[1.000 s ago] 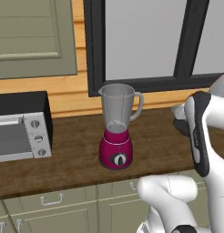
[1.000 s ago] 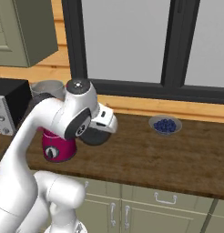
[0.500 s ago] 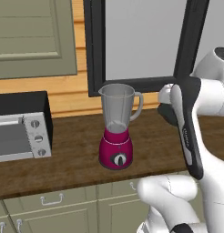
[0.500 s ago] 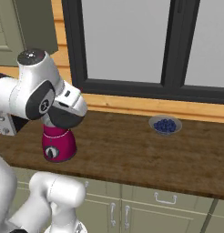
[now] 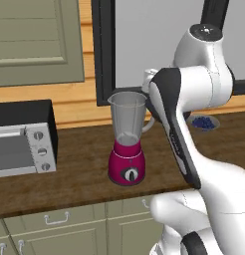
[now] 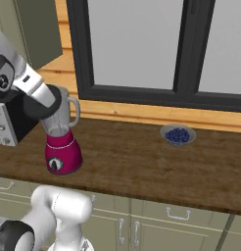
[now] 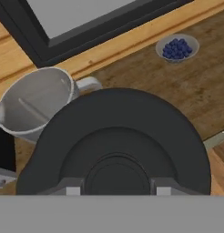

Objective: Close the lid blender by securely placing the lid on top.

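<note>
A: What changed over the last second?

B: Arm swung in from 3 o'clock of the blender [image 5: 128, 143] toward it. In the left base view the forearm now sits just beside the jar, touching or nearly touching its handle side; a second ago it was well apart at the frame edge. Base hasn't moved, counter [image 6: 142, 162] and window [image 6: 142, 44] line up the same.

A: Lid?

B: Lid [image 7: 118, 145] is in the gripper [image 7: 114, 187], seen from the hand view as a big black disc right in front of the camera. Fingers clamp it at its centre, by the knob.

A: Where's the jar relative to it?

B: Jar mouth [image 7: 36, 98] sits at 10 o'clock of the lid in the hand view, open, empty. Lid overlaps the jar's rim only at its lower right edge, so it isn't centred yet.

A: So status?

B: Transport nearly done, judging by that. Remaining: shift toward the jar mouth, level, lower. Risk: the offset is toward the handle, so a drop now would likely catch the rim and tilt.

A: Anything else nearby?

B: Dish [image 6: 178, 134] of blue stuff at 3 o'clock, well apart. Toaster oven [image 5: 22, 144] at 9 o'clock. Neither in the path.
</note>
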Controlling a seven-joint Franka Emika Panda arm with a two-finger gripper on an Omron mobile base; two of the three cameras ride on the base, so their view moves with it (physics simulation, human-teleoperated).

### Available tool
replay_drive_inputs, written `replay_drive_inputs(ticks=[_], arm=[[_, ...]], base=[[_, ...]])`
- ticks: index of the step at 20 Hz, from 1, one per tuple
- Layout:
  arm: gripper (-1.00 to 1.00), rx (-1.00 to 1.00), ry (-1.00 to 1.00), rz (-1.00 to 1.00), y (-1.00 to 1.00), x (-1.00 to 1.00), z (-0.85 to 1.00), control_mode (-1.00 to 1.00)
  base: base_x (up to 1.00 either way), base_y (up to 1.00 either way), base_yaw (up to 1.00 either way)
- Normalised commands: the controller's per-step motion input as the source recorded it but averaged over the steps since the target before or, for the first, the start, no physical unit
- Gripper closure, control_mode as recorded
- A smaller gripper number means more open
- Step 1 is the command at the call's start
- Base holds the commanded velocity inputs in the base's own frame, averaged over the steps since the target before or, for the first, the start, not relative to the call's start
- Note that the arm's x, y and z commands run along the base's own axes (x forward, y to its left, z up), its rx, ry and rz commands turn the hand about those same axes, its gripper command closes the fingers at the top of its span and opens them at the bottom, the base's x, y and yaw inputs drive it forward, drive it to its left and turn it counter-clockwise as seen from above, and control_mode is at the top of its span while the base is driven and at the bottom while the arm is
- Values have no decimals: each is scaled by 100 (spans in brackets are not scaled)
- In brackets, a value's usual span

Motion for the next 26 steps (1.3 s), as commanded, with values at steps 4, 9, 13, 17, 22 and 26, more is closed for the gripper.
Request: replay_drive_inputs(ticks=[4, 9, 13, 17, 22, 26], arm=[[100, 1, 0, -3, 38, 28, 34, -100], [100, 2, 0, 0, 4, 42, 10, -100], [100, 5, 0, 0, 0, 58, 0, -100], [100, 6, 0, 2, 0, 56, 0, -100], [100, 7, 4, 4, 2, 46, 0, -100], [100, 6, 12, 12, 11, 22, -3, -100]], base=[[0, 0, 0], [0, 0, 0], [0, 0, 0], [0, 0, 0], [0, 0, 0], [0, 0, 0]])
